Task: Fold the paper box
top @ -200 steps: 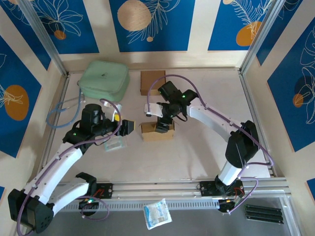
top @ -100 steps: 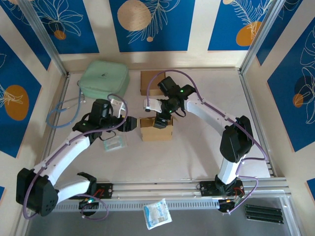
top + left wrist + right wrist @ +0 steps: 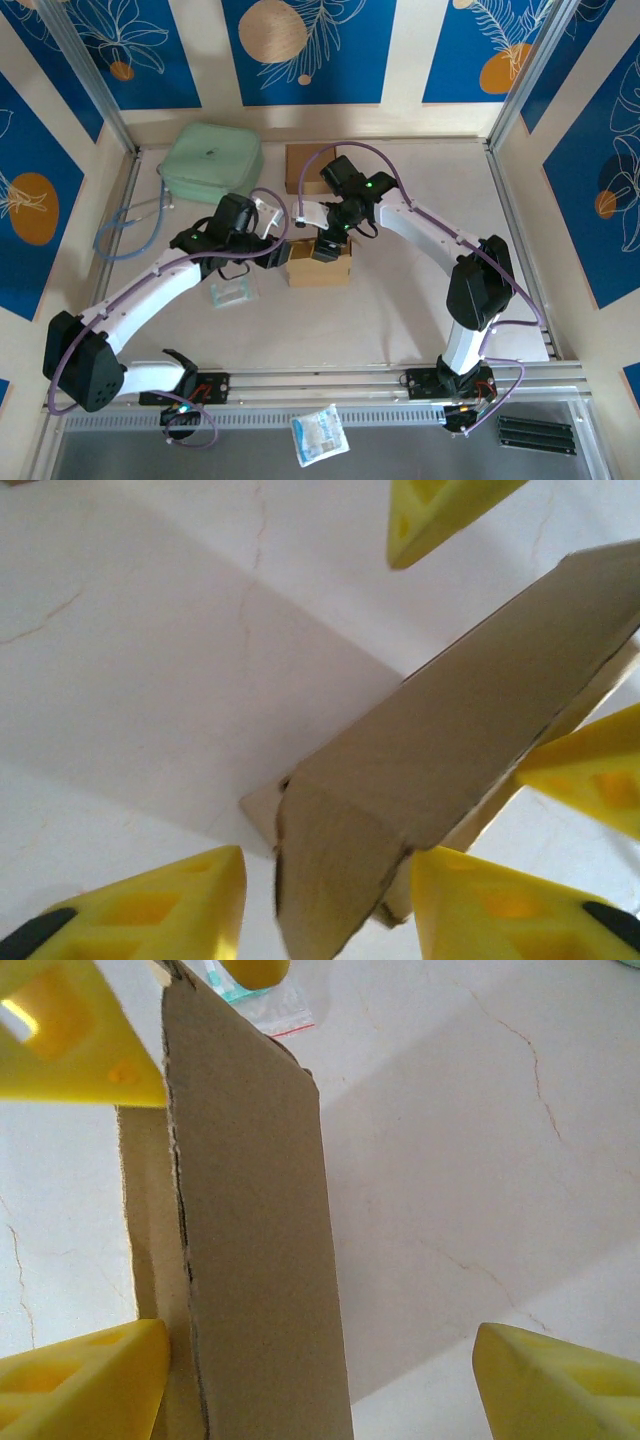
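The brown paper box [image 3: 320,268] stands mid-table, partly folded. My left gripper [image 3: 286,251] is at its left end, open. In the left wrist view the box's long side [image 3: 470,720] runs diagonally, and an end flap [image 3: 330,870] hangs between my left gripper's [image 3: 328,860] yellow fingers [image 3: 150,910]. The right-hand finger touches the box edge. My right gripper [image 3: 326,246] sits over the box top, open. In the right wrist view a tall box panel [image 3: 250,1240] stands between the spread fingers [image 3: 560,1380] of my right gripper [image 3: 320,1330], close to the left one.
A green pouch [image 3: 210,160] and a flat brown cardboard piece [image 3: 305,165] lie at the back. A clear plastic bag [image 3: 232,292] lies left of the box, under my left arm. A blue cable [image 3: 125,235] curls at far left. A white packet [image 3: 320,435] lies beyond the front rail.
My left arm has swung right until its gripper reached the box's left end. The right gripper shifted slightly back over the box early on, then held still.
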